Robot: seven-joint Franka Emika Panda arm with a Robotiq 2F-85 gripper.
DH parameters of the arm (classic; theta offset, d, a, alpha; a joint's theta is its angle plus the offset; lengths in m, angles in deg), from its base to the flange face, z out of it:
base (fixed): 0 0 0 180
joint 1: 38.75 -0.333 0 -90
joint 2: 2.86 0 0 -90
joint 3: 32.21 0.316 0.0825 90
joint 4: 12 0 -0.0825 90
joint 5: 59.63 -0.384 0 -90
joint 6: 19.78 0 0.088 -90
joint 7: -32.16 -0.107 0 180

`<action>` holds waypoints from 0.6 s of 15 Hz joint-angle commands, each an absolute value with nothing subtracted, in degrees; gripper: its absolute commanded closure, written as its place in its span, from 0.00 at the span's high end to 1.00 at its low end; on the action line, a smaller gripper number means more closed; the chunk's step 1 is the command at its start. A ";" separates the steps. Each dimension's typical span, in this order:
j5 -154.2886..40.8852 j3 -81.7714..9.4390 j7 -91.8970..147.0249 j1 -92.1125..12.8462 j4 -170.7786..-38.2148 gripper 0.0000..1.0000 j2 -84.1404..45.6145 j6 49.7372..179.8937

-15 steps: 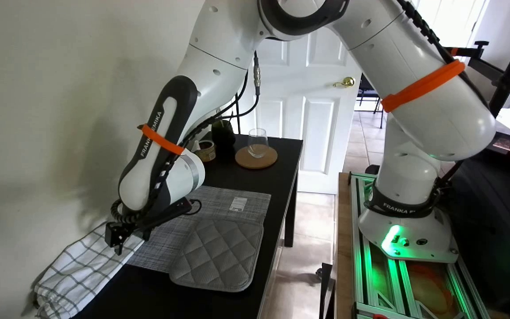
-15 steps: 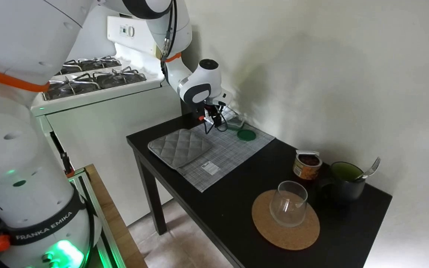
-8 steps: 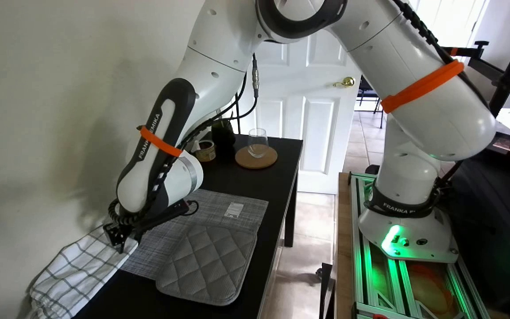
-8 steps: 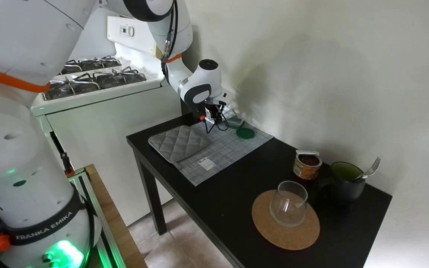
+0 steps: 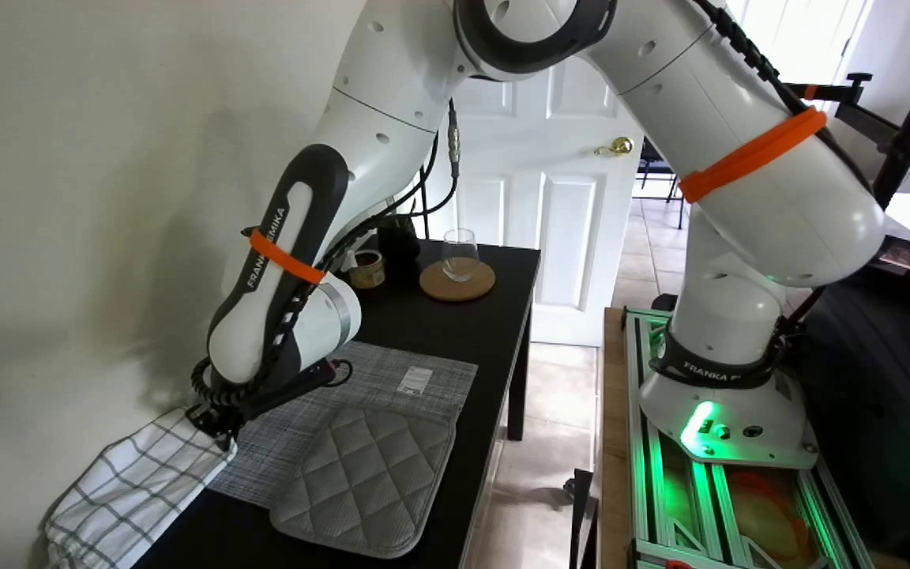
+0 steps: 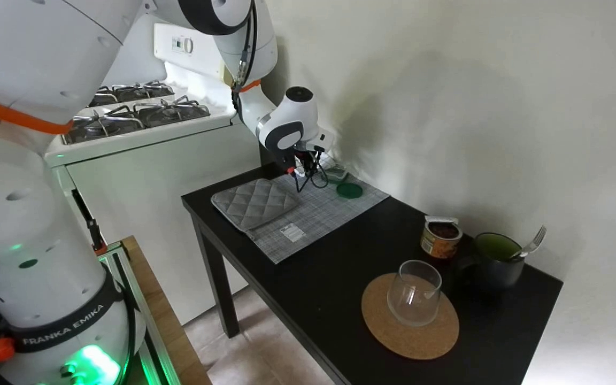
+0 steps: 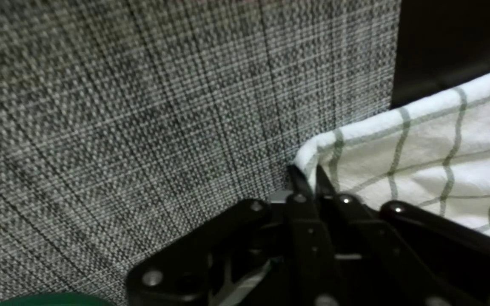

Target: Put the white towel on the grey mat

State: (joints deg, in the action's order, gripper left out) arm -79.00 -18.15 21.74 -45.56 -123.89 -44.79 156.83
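Clamping white grey-checked cloth towel [image 7: 425,163]: black two-fingered gripper [image 7: 310,172] | grey rectangular quilted mat [image 5: 368,480] at its 3–4 o'clock in an exterior view | shallow bite may slip under drag

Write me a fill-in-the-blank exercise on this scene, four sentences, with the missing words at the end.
1. Of the checked white towel and the quilted grey mat, the gripper holds the ____.
2. At the rim of the dark mug leans a metal ____.
3. The flat disc on the woven placemat is coloured ____.
4. On the cork coaster stands a clear ____.
Missing words: towel; fork; green; glass.
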 commanded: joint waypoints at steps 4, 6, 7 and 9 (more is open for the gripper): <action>-78.27 -4.21 27.58 -35.23 -126.45 0.01 -40.39 162.41; -78.26 4.76 31.05 -28.75 -127.41 0.01 -39.24 164.54; -78.10 9.08 32.51 -25.63 -128.00 0.01 -38.93 165.02; -77.72 18.09 35.35 -17.92 -130.38 0.01 -37.61 164.03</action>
State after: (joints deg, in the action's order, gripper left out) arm -78.26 6.75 31.46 -28.03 -125.45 -39.94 163.42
